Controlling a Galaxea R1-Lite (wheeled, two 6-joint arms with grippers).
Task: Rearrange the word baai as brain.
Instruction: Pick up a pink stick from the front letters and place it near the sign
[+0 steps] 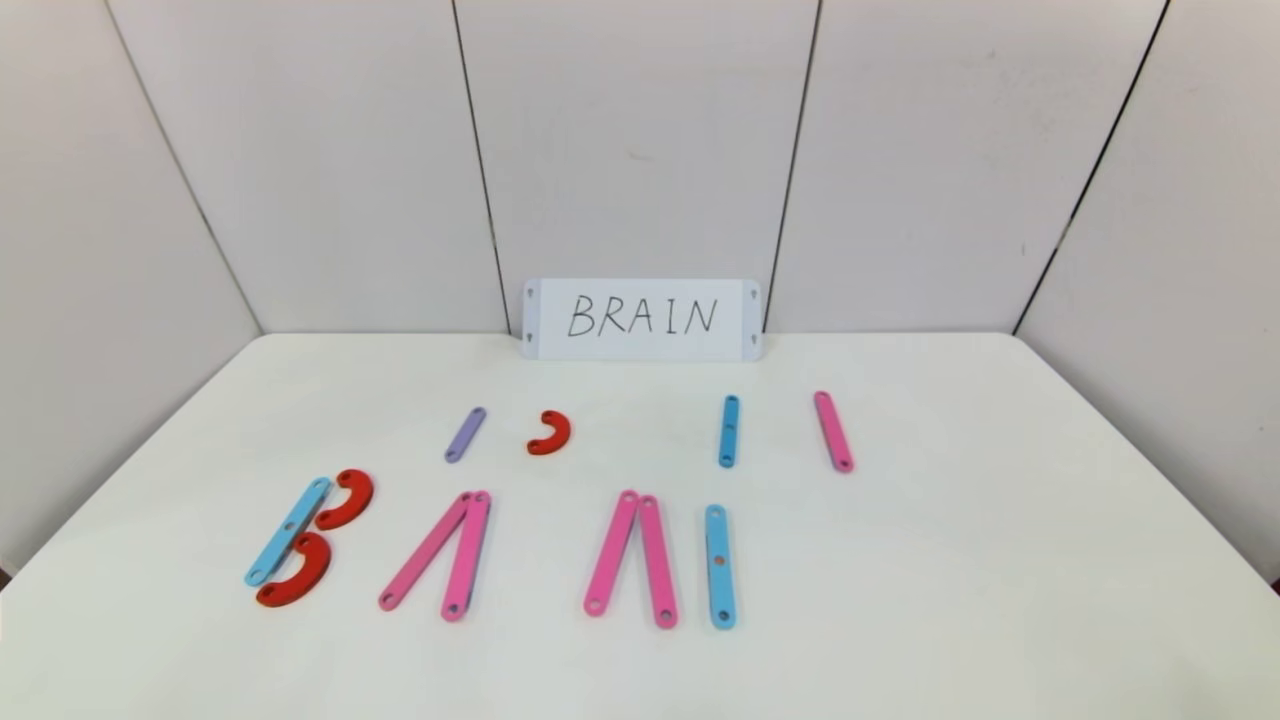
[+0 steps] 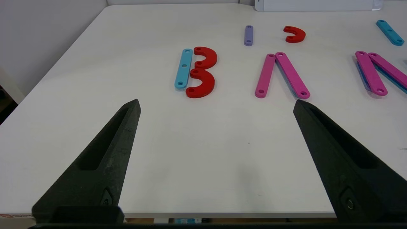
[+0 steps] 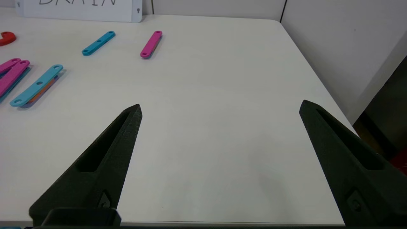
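Observation:
The word baai lies across the front of the table: a B of a blue strip [image 1: 287,531] with two red curves [image 1: 346,498], a pair of pink strips [image 1: 437,563] as an A, a second pink pair [image 1: 632,558], and a blue strip [image 1: 719,565] as the I. Behind them lie spare pieces: a short purple strip [image 1: 465,434], a red curve [image 1: 551,433], a blue strip [image 1: 729,430] and a pink strip [image 1: 833,430]. My left gripper [image 2: 216,105] hangs open over the near table edge in front of the B [image 2: 197,71]. My right gripper [image 3: 221,108] is open over bare table at the right.
A white card [image 1: 642,319] handwritten BRAIN stands against the back wall. White panel walls enclose the table [image 1: 1000,560] on three sides. The table's right edge [image 3: 321,79] drops off beside my right gripper.

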